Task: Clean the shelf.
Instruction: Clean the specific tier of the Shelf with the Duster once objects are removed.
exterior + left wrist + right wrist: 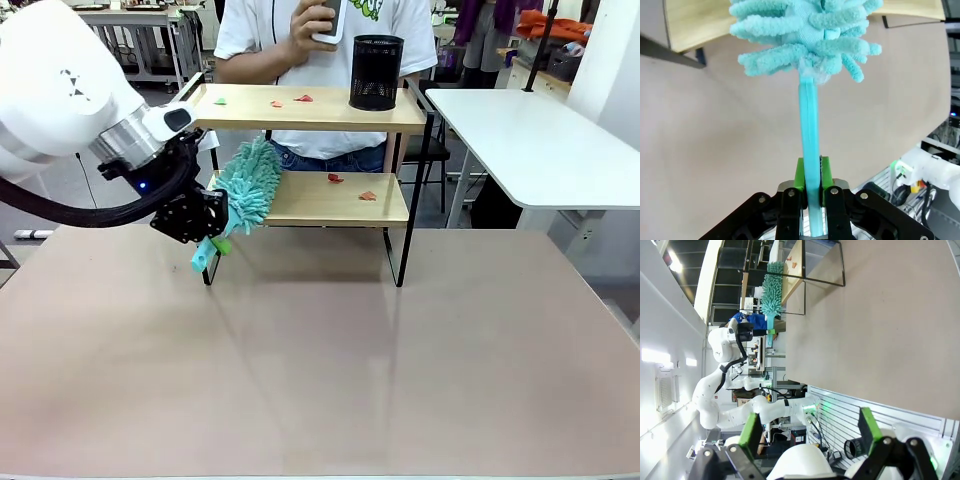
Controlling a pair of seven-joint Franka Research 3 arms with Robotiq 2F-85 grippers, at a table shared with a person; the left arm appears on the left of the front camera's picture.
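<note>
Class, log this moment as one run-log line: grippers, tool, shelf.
left gripper: shut on duster | right gripper: open, empty | duster head: at shelf lower board, left end | scraps: on both boards

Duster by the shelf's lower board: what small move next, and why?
Probably sweep the duster rightward along the lower board: the left hand is shut on it, its head sits at the board's left end, and red scraps lie farther right.

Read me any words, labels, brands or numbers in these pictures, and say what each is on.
No text is readable.
Green print on the person's shirt: cut off at the top edge, unreadable.
Small grey mark on the left arm: too small to read.
</note>
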